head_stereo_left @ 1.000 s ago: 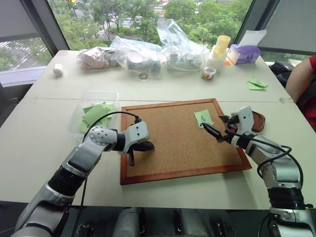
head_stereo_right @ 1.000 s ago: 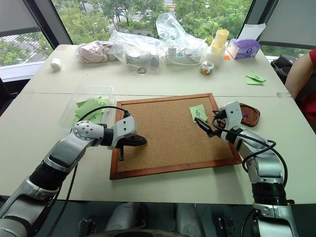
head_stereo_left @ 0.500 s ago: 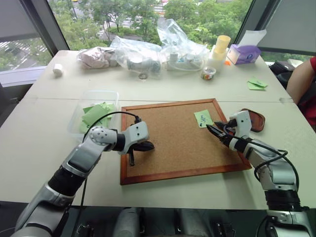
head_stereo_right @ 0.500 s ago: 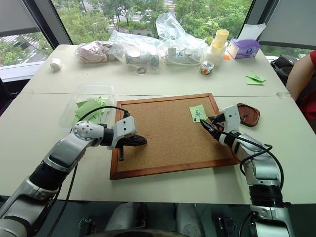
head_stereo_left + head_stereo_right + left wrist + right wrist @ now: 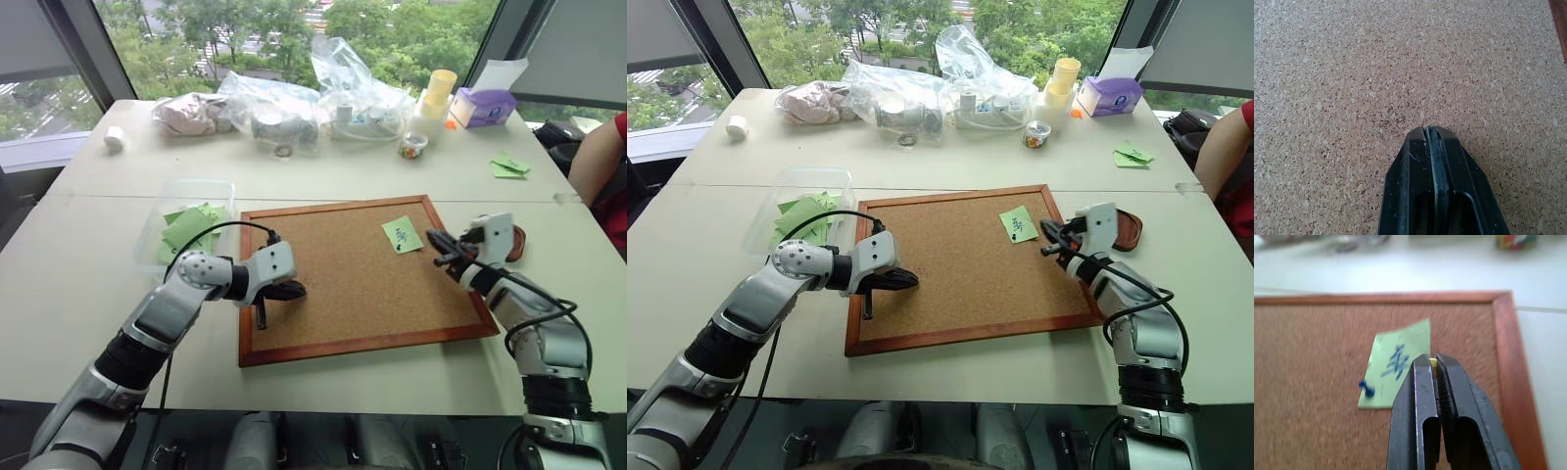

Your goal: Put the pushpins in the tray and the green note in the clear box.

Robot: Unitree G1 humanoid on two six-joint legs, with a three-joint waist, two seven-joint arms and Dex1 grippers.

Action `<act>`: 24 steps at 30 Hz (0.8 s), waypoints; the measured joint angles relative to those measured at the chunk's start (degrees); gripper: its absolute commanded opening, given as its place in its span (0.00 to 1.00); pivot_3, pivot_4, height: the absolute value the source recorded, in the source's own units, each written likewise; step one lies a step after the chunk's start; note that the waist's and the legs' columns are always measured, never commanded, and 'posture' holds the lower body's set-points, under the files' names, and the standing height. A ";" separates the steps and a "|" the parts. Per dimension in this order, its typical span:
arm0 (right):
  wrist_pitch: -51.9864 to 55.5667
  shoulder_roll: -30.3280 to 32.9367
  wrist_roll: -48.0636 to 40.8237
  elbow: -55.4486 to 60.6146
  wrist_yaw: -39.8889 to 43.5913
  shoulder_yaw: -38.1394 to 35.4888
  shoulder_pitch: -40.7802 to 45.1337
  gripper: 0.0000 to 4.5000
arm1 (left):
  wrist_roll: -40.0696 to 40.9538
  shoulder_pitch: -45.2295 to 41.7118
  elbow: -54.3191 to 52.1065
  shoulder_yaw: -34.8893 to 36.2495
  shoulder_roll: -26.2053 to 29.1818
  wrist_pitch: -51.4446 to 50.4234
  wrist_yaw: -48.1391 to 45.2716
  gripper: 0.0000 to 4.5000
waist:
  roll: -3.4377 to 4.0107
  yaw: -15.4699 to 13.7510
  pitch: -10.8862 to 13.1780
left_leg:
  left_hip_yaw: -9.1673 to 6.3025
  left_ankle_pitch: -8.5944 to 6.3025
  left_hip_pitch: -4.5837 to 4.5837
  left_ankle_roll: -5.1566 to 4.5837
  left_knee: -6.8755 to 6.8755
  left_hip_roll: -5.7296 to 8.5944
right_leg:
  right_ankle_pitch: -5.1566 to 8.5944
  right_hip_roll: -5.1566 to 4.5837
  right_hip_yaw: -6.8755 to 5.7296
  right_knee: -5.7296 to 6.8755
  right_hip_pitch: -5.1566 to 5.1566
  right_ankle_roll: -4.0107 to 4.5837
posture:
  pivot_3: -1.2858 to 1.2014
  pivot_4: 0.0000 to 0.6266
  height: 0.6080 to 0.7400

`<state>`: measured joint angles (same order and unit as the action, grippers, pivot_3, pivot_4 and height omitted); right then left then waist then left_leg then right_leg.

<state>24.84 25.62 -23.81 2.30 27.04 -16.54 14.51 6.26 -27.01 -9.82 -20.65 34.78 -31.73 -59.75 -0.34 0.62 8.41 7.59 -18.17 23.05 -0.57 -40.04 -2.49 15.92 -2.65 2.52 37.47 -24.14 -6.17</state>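
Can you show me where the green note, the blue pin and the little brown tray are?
green note (image 5: pixel 1396 367), right wrist view, on its written face.
blue pin (image 5: pixel 1368 391), right wrist view, on its head.
tray (image 5: pixel 1128 231), right eye view, on its rim.

Green note (image 5: pixel 402 234) on corkboard (image 5: pixel 343 294) (tray (image 5: pixel 513 242) right, clear box (image 5: pixel 186 230) left)

Corkboard (image 5: pixel 362 269): speckled, matt, grainy cork within a smooth, glossy reddish wood frame. Green note (image 5: pixel 1396 364), just beyond the right gripper (image 5: pixel 1433 364): thin matt paper bearing blue ink, with a blue pushpin (image 5: pixel 1368 390) of shiny plastic at one corner. Between the gripper's ribbed, matt black plastic fingers (image 5: pixel 1418 382), a yellow pushpin (image 5: pixel 1433 363). Left gripper (image 5: pixel 1431 134): smooth, slightly glossy black plastic. Clear box (image 5: pixel 167 211): transparent plastic. Table (image 5: pixel 323 171): smooth, matt, pale.
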 measured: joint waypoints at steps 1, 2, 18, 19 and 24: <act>-0.18 0.00 -0.20 0.33 -0.34 -0.81 0.19 0.02 | 0.00 0.00 -0.04 -0.01 0.05 -0.13 -0.04 0.00 | 0.00 0.03 0.00 | 0.00 0.00 -0.01 0.00 0.00 0.00 | 0.00 0.01 0.00 0.00 0.00 0.00 | 0.52 0.24 0.96; -0.20 -0.04 -0.75 0.56 -0.77 -1.54 0.32 0.02 | -0.01 0.00 -0.05 -0.02 0.12 -0.21 -0.12 0.00 | 0.00 0.06 0.00 | 0.00 0.00 -0.01 0.00 0.01 -0.02 | 0.00 0.02 0.00 0.00 0.00 0.00 | 0.52 0.24 0.96; -3.81 6.71 8.05 -22.02 -10.10 -4.02 7.67 0.02 | -0.56 -0.44 0.18 -0.58 0.52 0.86 -1.04 0.00 | 0.00 0.21 0.00 | 0.08 0.00 -0.03 0.01 0.04 0.00 | 0.00 0.02 0.02 -0.01 -0.03 0.00 | 0.52 0.24 0.96; -4.17 6.71 8.04 -22.84 -9.96 -4.03 7.91 0.07 | -0.63 -0.43 0.18 -0.59 0.51 0.99 -1.03 0.00 | 0.00 0.20 0.00 | 0.08 0.00 -0.03 0.01 0.04 0.00 | 0.00 0.02 0.03 -0.01 -0.03 0.00 | 0.52 0.24 0.96; -6.04 6.97 9.55 -25.85 -10.15 -3.89 8.85 0.51 | -0.66 -0.24 0.05 -0.53 0.40 0.71 -0.91 0.00 | 0.00 0.14 0.00 | 0.07 0.00 -0.02 0.01 0.04 -0.01 | 0.00 0.01 0.03 -0.01 -0.03 0.00 | 0.52 0.24 0.96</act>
<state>18.81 32.60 -14.26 -23.55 16.89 -20.43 23.36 5.61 -27.24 -9.77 -21.17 35.18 -31.02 -60.66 -0.33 0.76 8.41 7.66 -18.16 23.02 -0.56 -40.00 -2.50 15.93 -2.64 2.55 37.46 -24.17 -6.17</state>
